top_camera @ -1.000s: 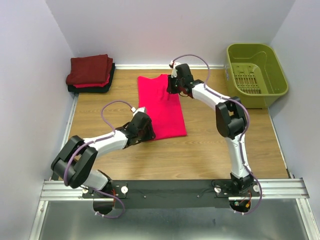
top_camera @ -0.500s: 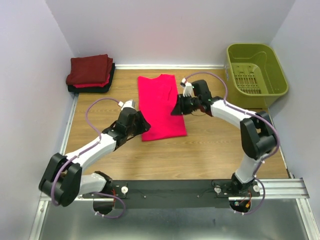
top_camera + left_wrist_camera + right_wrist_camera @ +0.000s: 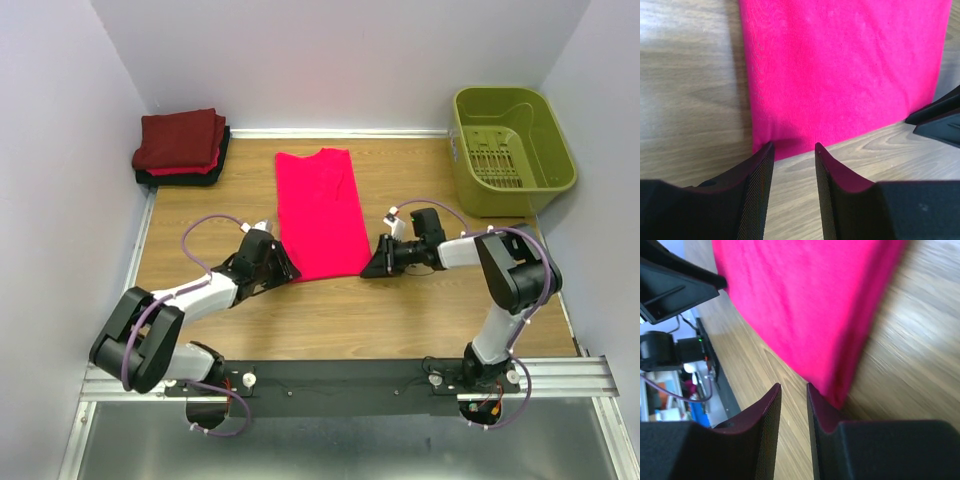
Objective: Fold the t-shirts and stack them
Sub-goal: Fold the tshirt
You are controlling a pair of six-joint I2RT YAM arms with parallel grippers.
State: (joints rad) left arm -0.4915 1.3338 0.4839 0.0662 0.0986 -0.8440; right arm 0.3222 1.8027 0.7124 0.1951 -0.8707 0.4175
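Left claw [image 3: 794, 150] released, jaws narrowly parted over the left hem corner of the pink t-shirt [image 3: 318, 205] | right claw [image 3: 794, 387] likewise parted at the right hem corner, seemingly empty (view blurred) | shirt flat mid counter [image 3: 420, 310], hem toward near edge; folded stack [image 3: 180, 148] in far-left corner | cloth light, limp, will sag: pinch both hem corners together.
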